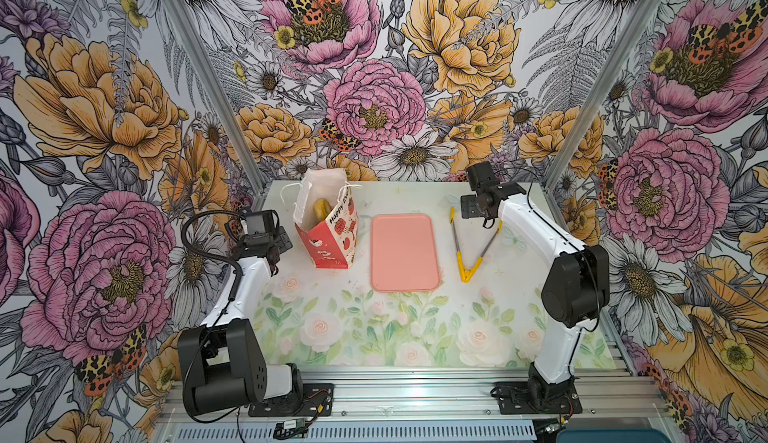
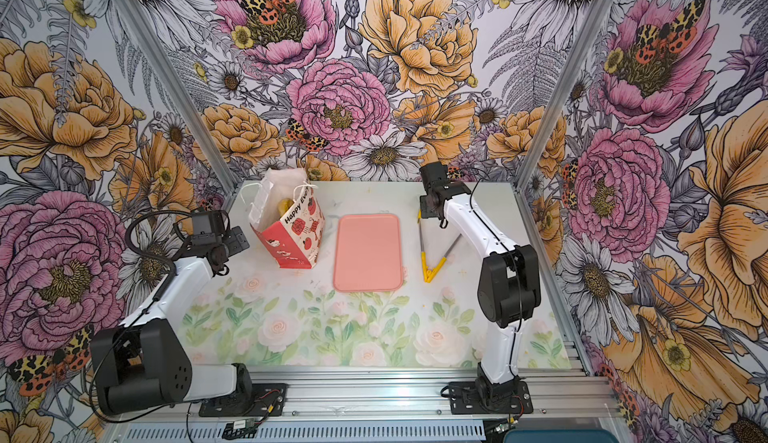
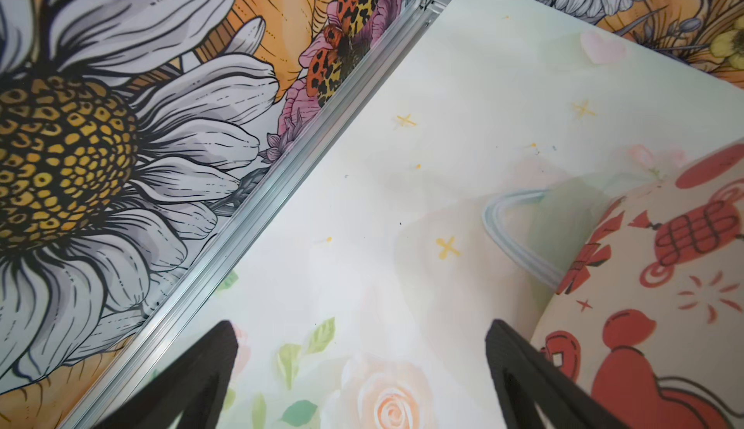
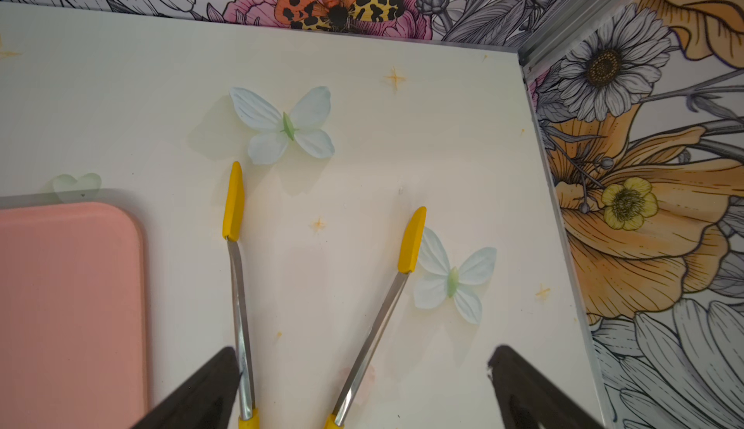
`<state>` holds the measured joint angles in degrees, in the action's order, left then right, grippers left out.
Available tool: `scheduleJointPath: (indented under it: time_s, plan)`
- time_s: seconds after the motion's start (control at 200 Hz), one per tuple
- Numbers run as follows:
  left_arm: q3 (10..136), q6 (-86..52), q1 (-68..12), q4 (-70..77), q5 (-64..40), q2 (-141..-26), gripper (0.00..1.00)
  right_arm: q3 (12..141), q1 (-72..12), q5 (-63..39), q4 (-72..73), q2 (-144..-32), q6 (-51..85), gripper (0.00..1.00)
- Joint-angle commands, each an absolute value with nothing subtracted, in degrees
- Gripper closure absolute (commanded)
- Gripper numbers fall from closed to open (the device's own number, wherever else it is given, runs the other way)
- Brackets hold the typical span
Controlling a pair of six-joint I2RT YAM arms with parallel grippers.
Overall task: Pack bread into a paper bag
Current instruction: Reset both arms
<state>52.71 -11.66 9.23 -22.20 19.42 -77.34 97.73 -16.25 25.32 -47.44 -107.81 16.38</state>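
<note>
TOP VIEWS
- Item: paper bag (image 1: pixel 328 229), at the far left of the table (image 1: pixel 374 337). It stands upright but leans, with its mouth open. Seen in both top views
- Item: bread (image 1: pixel 322 206). One golden-brown piece shows inside the bag's mouth; any pieces below it are hidden. None shows on the pink tray (image 1: pixel 405 252)
- Item: tongs (image 1: pixel 467 249), yellow-tipped, lying splayed in a V just right of the tray
- Item: left gripper (image 1: pixel 285 239), just beside the bag's left wall, carrying nothing
- Item: right gripper (image 1: pixel 470 208), over the tong tips, carrying nothing
- Judgement: packing looks finished or nearly so

LEFT WRIST
- Left gripper (image 3: pixel 362 330): fingers spread wide, with only bare table between them. One finger lies close against the bag's printed wall; whether it touches cannot be told
- Item: string handle (image 3: pixel 519 241), drooping outside the bag
- Hazard: a sideways sweep towards the bag could topple the light, leaning bag and spill the bread. A finger hooking the handle loop could drag the bag along

RIGHT WRIST
- Right gripper (image 4: pixel 364 352): fingers spread wide. Both tong arms show between them, but lie well below on the table
- Hazard: none from the tongs on a retreat; the fingers are well clear above them
</note>
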Motion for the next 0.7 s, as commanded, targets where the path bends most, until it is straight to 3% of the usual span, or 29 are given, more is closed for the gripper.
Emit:
scheduleJointPath:
  time_s: [0.0, 0.255, 0.385, 0.695]
  plan:
    - [50.5, -6.4, 8.2, -12.5, 14.7, -77.8, 0.01, 95.9, -15.7, 28.6, -44.5, -104.5, 14.0, 0.01]
    - [46.2, -1.9, 7.6, -5.9, 7.5, -80.4, 0.01, 91.9, -14.0, 30.1, -40.3, -102.9, 12.5, 0.01]
    - [46.3, -2.6, 7.2, -4.1, 4.3, -82.3, 0.01, 85.3, -13.9, 31.8, -31.5, -100.3, 7.3, 0.01]
    - [43.9, -0.4, 4.6, 2.5, 2.7, -83.0, 0.01, 76.3, -11.0, 29.6, -22.6, -99.0, 4.0, 0.01]
